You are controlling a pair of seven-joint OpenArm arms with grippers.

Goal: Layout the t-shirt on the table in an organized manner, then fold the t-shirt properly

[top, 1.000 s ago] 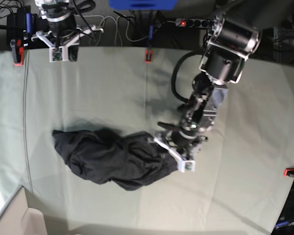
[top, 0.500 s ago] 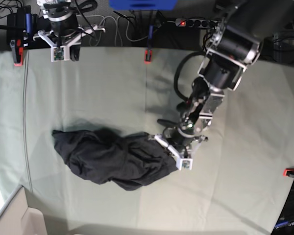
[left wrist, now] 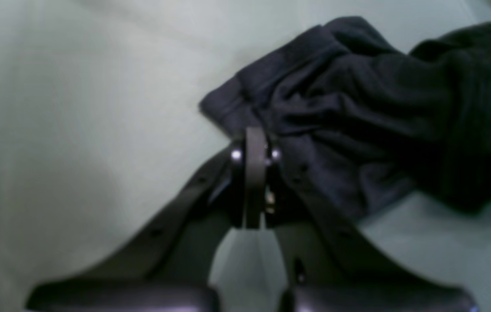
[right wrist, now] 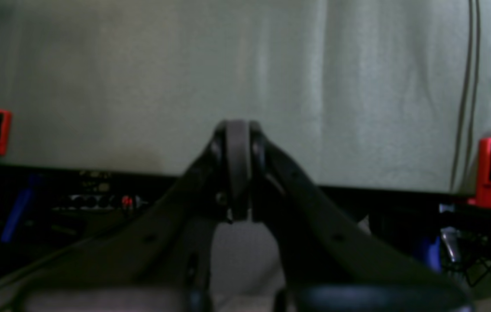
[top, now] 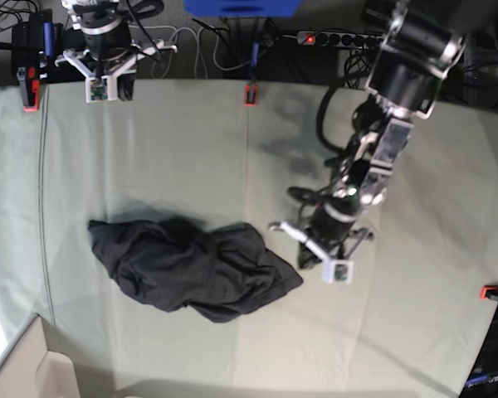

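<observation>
Red clamps (top: pixel 251 94) apparently edging table (top: pixel 174 149)

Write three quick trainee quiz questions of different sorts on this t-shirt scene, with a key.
1. True or false: the t-shirt lies spread flat on the table.
2. Which end effector is nearer the t-shirt? A) left end effector B) right end effector
3. Fill in: the left end effector's jaws are ____.

Key: 1 false, it lies crumpled in a heap. 2 A; the right one sits at the table's far edge. 3 shut, with the fabric's edge at their tips in the left wrist view; a grip cannot be confirmed.
</observation>
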